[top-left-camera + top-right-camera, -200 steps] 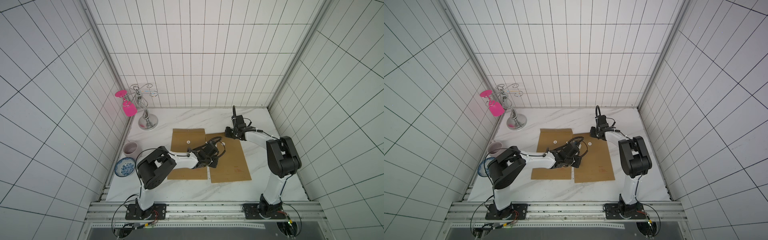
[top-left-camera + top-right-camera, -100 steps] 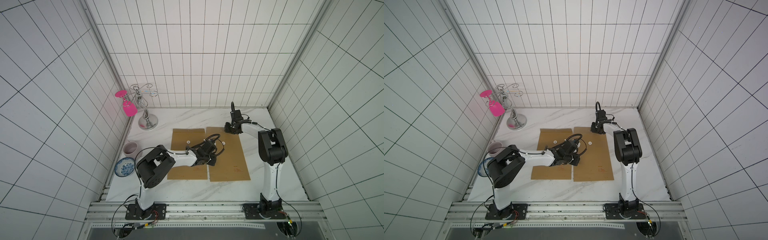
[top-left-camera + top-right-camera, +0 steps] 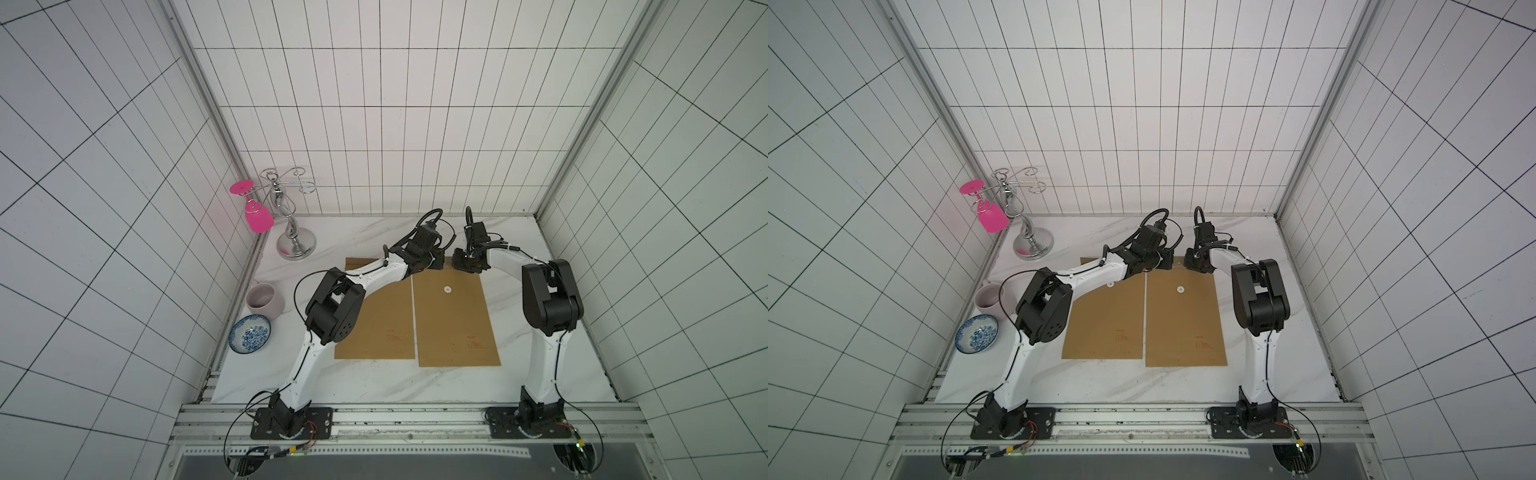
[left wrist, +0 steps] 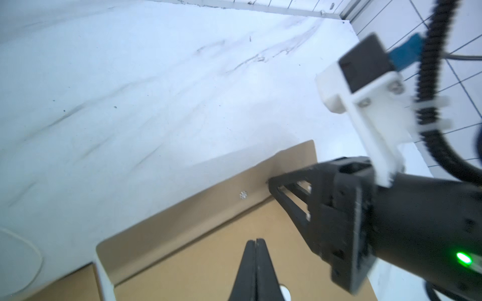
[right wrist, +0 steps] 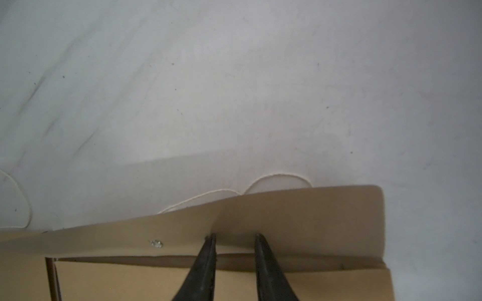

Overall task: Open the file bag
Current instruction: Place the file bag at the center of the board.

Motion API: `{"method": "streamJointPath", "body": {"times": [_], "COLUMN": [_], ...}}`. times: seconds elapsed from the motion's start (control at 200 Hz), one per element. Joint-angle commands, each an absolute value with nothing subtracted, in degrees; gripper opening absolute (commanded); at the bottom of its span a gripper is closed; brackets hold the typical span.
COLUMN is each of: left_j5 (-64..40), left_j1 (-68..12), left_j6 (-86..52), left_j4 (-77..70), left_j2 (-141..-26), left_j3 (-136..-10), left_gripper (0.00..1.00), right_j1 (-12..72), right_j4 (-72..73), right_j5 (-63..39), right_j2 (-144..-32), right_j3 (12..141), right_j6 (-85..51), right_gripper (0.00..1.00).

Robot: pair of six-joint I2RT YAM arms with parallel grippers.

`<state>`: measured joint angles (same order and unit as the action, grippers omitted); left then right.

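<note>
Left tool is clenched above the file bag. Right tool is released, with its tips touching the flap directly ahead.

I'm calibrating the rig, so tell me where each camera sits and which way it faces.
Top views: high over the front rail, looking down on the marble table; both arms show whole, with the left claw and right claw at the right file bag's far end.
Left wrist: on the left arm, low over that bag, facing the far corner; the shut left claw and the right claw show.
Right wrist: on the right arm, facing the raised flap and loose string; only the open right claw shows.
Shared: both wrist views show the flap.
</note>
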<state>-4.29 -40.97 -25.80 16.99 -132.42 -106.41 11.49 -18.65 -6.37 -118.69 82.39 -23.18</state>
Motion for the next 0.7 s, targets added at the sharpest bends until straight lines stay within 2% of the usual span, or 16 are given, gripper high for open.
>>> {"method": "streamJointPath", "body": {"times": [0.0,0.29,0.485,0.695], "left_j5": [-3.6,0.9,0.1,-1.2], "left_j1": [-40.8,-39.1,-38.2,-37.9], "left_j6": [-23.6,-23.2,-22.8,-23.8], "left_j4": [20.3,16.1,16.3,14.7], "left_j2": [-136.8,-139.1,-140.7,-140.5], "left_j3": [-109.2,-108.9,-108.7,-106.2], "left_gripper": [0.0,0.0,0.0,0.0], "right_j1": [10.6,9.4,9.3,10.7], "right_j4": [-20.4,-21.0,-21.4,-21.9], "right_j5": [-8.0,-9.6,-12.1,-15.7], "right_j2": [-117.0,-117.2,-117.7,-117.2], "right_j3": [81.2,82.3,84.8,88.1], "right_j6": [-24.2,-24.9,-24.5,-24.8], "right_gripper": [0.28,0.28,0.28,0.34]}}
